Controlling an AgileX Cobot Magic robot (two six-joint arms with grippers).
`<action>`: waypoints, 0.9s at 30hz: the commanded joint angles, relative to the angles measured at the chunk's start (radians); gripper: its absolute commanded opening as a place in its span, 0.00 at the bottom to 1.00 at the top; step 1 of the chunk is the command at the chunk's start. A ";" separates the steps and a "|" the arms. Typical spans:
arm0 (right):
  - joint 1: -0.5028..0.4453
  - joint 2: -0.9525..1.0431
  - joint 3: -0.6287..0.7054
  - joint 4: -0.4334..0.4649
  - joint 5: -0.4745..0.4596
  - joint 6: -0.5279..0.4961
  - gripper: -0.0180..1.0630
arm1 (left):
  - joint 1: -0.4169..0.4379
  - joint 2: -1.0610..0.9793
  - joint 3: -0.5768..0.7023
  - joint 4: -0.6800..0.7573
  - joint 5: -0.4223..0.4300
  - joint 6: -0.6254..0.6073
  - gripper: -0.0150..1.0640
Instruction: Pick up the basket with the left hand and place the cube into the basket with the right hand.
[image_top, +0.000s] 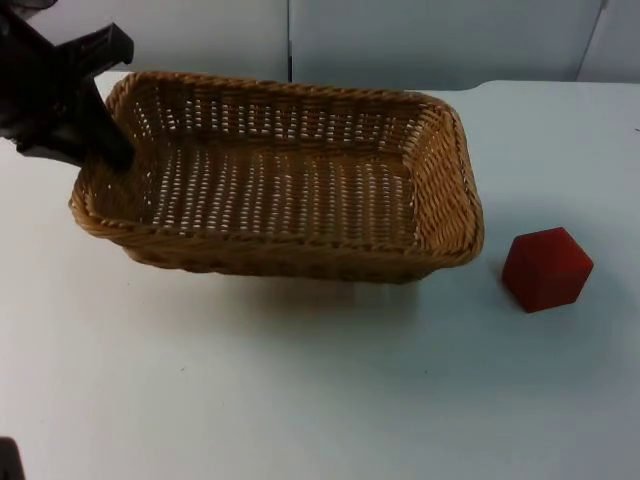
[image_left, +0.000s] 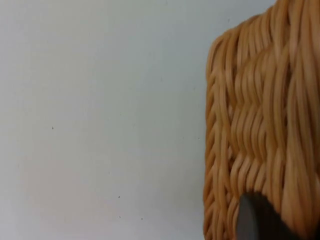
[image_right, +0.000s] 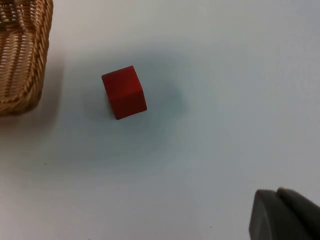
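A woven wicker basket lies across the middle of the white table, its inside bare. My left gripper is shut on the rim of its left end, one finger reaching down inside the wall. The left wrist view looks close along the basket's outer weave, with a black fingertip against it. A red cube rests on the table just right of the basket, apart from it. In the right wrist view the cube lies well ahead of a right fingertip, beside the basket's corner.
The grey partition wall runs behind the basket. Bare white table stretches in front of the basket and around the cube.
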 joint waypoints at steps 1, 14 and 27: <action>0.002 -0.006 0.000 -0.001 -0.012 0.000 0.04 | 0.001 -0.041 -0.003 -0.048 -0.005 0.001 0.01; 0.002 -0.006 0.000 -0.001 -0.012 0.000 0.04 | 0.001 -0.050 -0.003 -0.079 -0.009 0.001 0.01; 0.002 -0.006 0.000 -0.001 -0.012 0.000 0.04 | 0.001 -0.050 -0.003 -0.077 -0.011 0.001 0.01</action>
